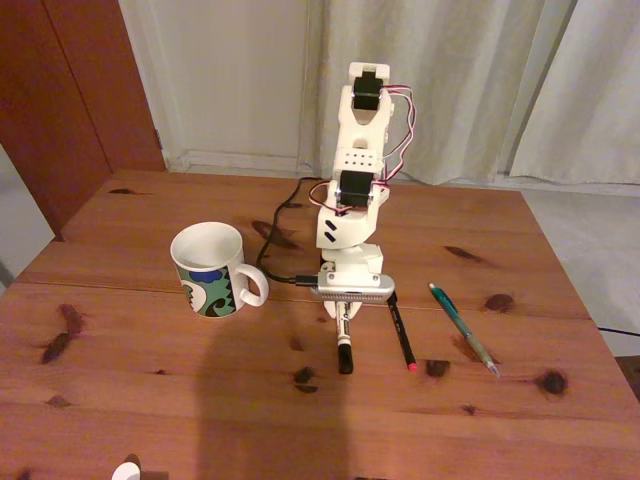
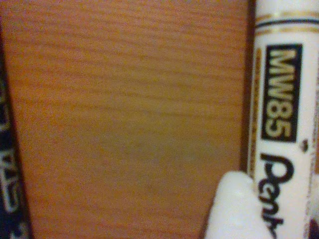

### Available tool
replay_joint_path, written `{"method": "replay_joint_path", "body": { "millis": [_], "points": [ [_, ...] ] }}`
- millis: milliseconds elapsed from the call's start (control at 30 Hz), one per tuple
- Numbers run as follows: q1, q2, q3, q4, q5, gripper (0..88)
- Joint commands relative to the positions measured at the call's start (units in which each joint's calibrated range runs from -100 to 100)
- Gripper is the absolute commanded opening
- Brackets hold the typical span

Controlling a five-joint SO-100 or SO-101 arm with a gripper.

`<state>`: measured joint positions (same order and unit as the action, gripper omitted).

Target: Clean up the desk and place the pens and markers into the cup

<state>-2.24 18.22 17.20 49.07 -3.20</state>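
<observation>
My gripper (image 1: 345,318): down over thick white marker with black cap (image 1: 344,342), grip state unclear | white ceramic patterned mug (image 1: 212,272): upright on reddish-brown wooden tabletop (image 1: 150,400), inside looks empty

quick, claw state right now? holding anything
claw: down over the white marker on the desk, one finger against it; open or shut cannot be told, nor whether it is holding the marker.

"MW85" is printed in gold on a black panel on the white marker (image 2: 281,124); below it, cut-off script, possibly "Pen".
</observation>
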Motion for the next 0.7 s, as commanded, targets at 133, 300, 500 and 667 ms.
{"method": "replay_joint_path", "body": {
  "millis": [133,300,500,667],
  "points": [
    [1.39,-5.6,2.46,-0.77,0.06,0.8],
    [1.71,-13.71,8.23,-0.77,0.11,0.8],
    [3.24,-23.23,14.54,-0.77,1.52,0.8],
    [5.17,-30.26,16.35,-0.85,2.1,0.8]
  ]
}}
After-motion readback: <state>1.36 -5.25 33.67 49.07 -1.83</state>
